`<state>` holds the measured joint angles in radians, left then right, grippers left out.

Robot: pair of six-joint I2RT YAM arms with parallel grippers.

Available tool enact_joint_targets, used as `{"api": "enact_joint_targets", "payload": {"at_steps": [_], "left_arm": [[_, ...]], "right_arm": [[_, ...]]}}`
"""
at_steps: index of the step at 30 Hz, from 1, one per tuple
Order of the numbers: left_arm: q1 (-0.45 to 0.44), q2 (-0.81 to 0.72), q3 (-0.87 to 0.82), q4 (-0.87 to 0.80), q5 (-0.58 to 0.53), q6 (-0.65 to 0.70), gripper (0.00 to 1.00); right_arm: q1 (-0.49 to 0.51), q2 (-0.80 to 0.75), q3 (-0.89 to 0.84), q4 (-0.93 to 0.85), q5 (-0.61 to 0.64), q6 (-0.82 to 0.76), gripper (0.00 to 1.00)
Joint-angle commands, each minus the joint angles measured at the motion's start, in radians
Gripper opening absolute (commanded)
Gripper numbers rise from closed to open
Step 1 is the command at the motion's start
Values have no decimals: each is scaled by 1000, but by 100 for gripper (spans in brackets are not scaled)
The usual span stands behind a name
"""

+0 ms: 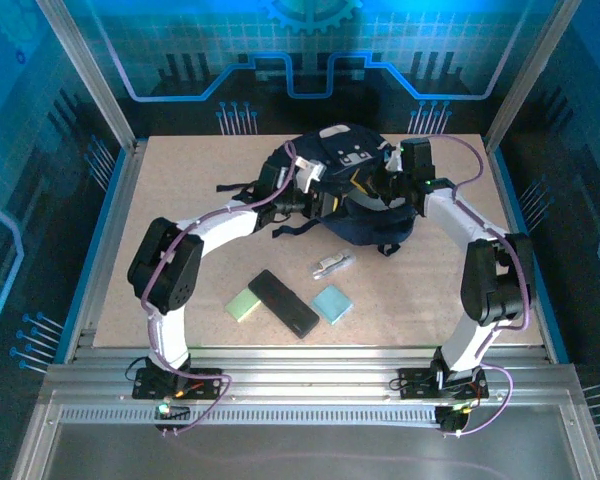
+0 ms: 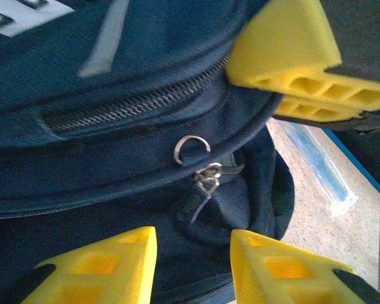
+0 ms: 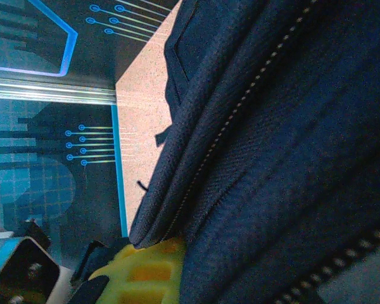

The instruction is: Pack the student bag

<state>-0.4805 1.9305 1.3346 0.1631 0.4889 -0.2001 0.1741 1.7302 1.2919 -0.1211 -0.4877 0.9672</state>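
Note:
The student bag, a dark navy backpack with white-grey patches, lies at the back middle of the table. My left gripper is at its left side. In the left wrist view its yellow fingers stand apart, open, against the navy fabric just below a metal zipper pull with a ring. My right gripper is at the bag's right side, shut on a fold of the bag's fabric by the zipper; its yellow fingers show pinching that edge. In the right wrist view the fabric covers most of the right gripper.
On the table in front of the bag lie a small black rectangular case, a green pad, a light blue pad and a small silvery object. Blue walls and metal rails bound the table.

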Motion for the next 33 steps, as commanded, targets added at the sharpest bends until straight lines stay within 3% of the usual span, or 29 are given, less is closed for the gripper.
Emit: {"api": "enact_joint_targets", "payload": {"at_steps": [1,8,18,21,24,25,33], "left_arm": [[-24,-1,-23,45,57,9,41],[-33,61,21,71,21,-3,54],[-34,157,115,55,-44,47,53],[-31,154,122,79,-36,43,39],[-25,152,140,71,-25,40,6],[-22,150,143,65,-23,37,1],[21,102,86,28,-16,57,2]], "right_arm": [[-17,4,58,53,-20,-18,0],[-12,1,55,61,-31,-9,0],[-9,-11,40,87,-60,9,0],[-10,-15,43,81,-61,2,0],[-10,-20,44,71,-57,-8,0],[-10,-21,46,64,-55,-15,0],[-16,-25,33,42,-48,-39,0]]}}
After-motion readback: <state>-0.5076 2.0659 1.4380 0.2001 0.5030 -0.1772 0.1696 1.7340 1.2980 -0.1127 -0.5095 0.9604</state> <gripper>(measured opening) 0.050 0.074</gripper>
